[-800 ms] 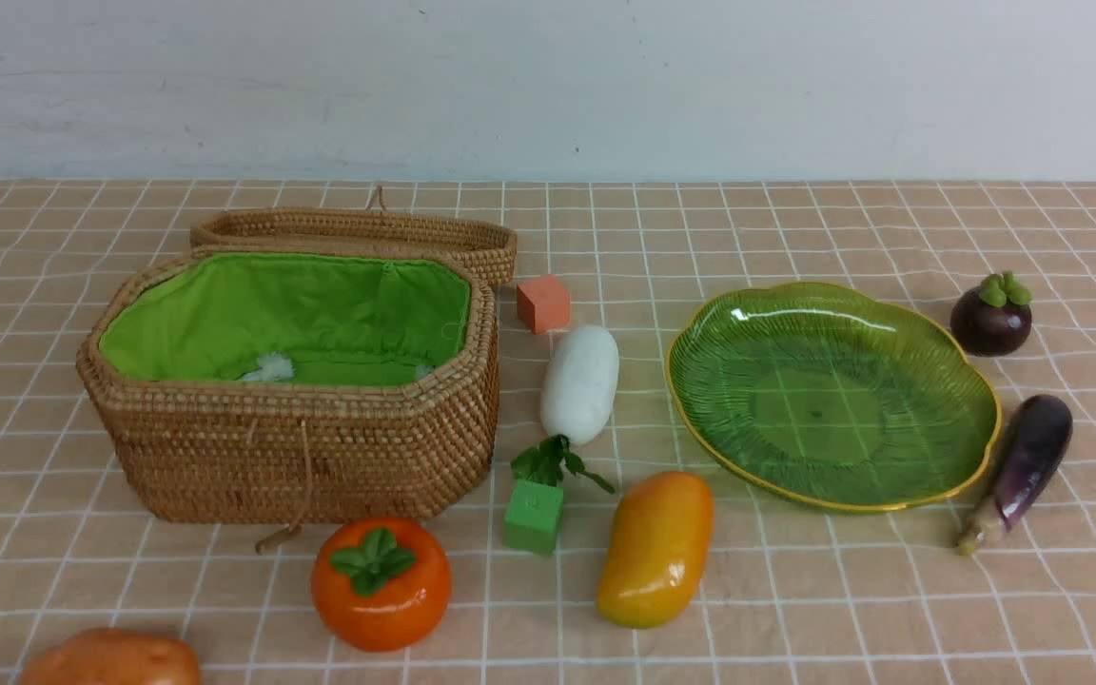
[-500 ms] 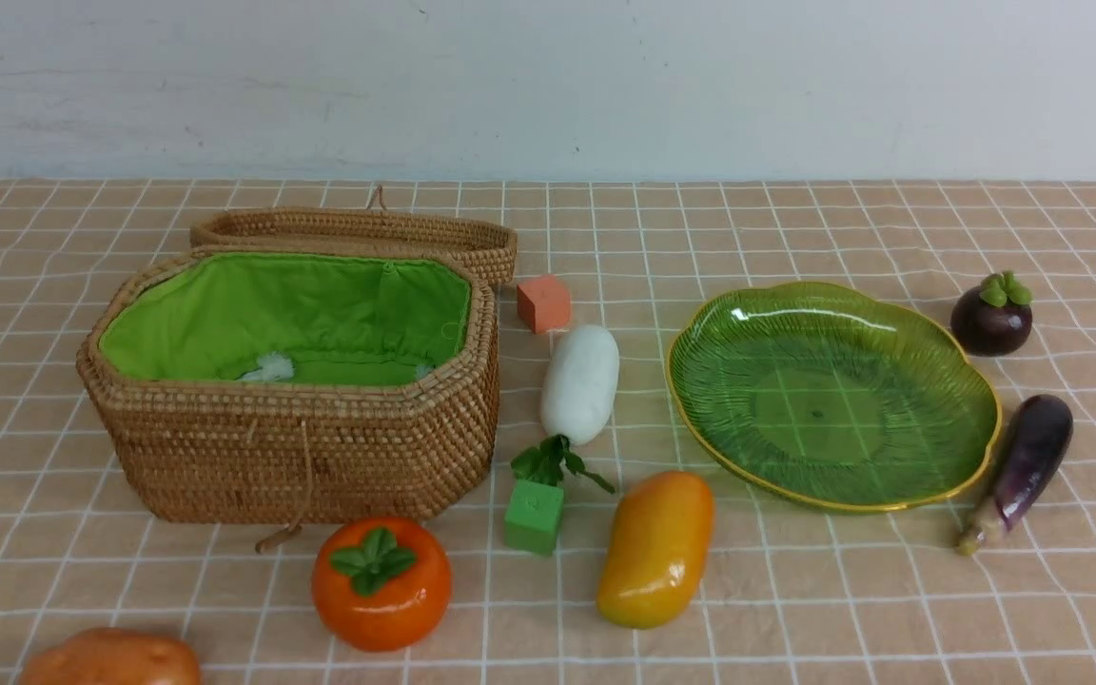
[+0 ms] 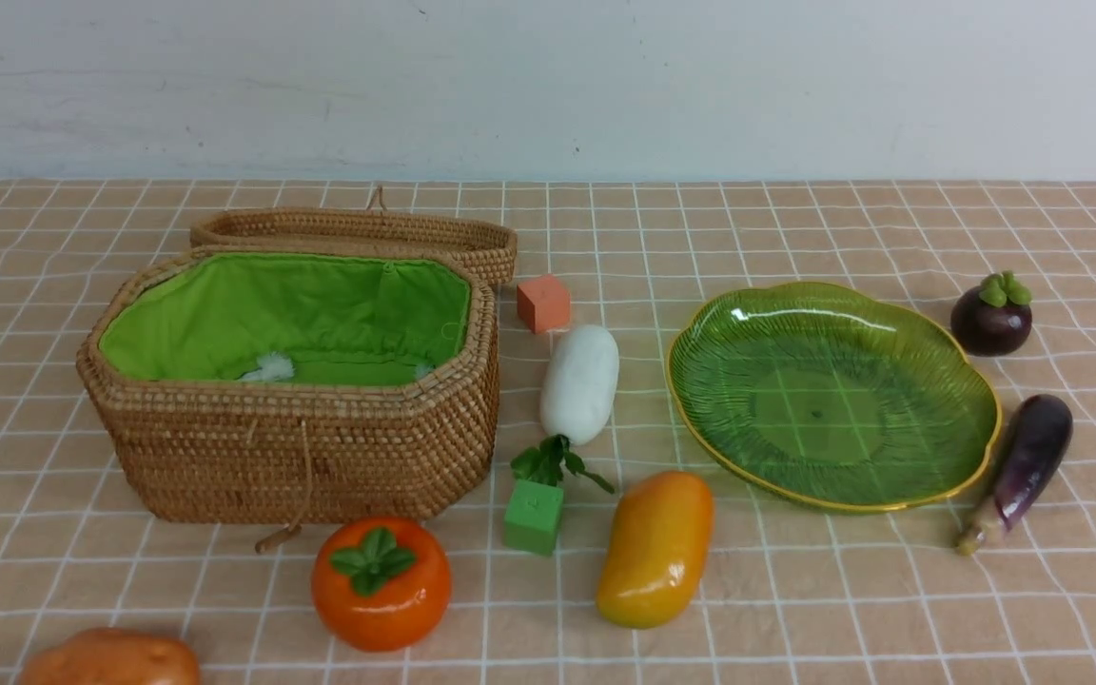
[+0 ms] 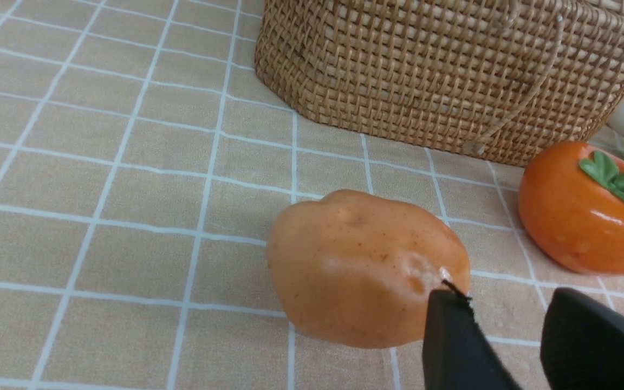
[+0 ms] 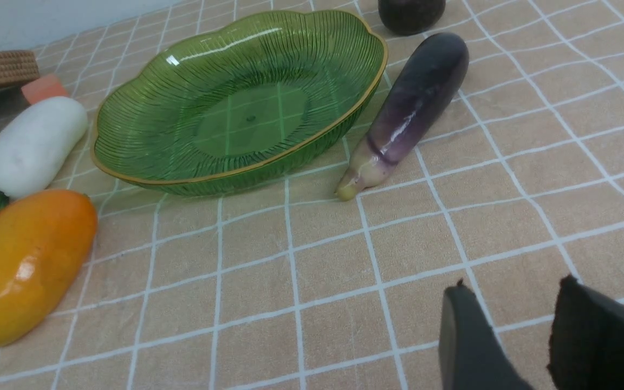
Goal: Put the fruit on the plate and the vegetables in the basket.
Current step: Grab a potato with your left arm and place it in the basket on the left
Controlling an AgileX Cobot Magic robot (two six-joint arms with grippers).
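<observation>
The open wicker basket (image 3: 301, 447) stands at the left and the empty green plate (image 3: 833, 400) at the right. Between them lie the white radish (image 3: 580, 382) and the mango (image 3: 655, 549). In front of the basket sits the persimmon (image 3: 381, 582), and the potato (image 3: 110, 661) is at the near left edge. The mangosteen (image 3: 990, 319) and eggplant (image 3: 1024, 466) lie right of the plate. My left gripper (image 4: 507, 303) hovers open just beside the potato (image 4: 366, 268), holding nothing. My right gripper (image 5: 512, 290) is open over bare cloth, well short of the eggplant (image 5: 409, 108). Neither arm shows in the front view.
The basket's woven lid (image 3: 358, 233) lies folded back behind it. An orange cube (image 3: 543, 303) sits by the radish's far end, and a green cube (image 3: 534, 516) by its leaves. A checked tan cloth covers the table, and a pale wall closes the back.
</observation>
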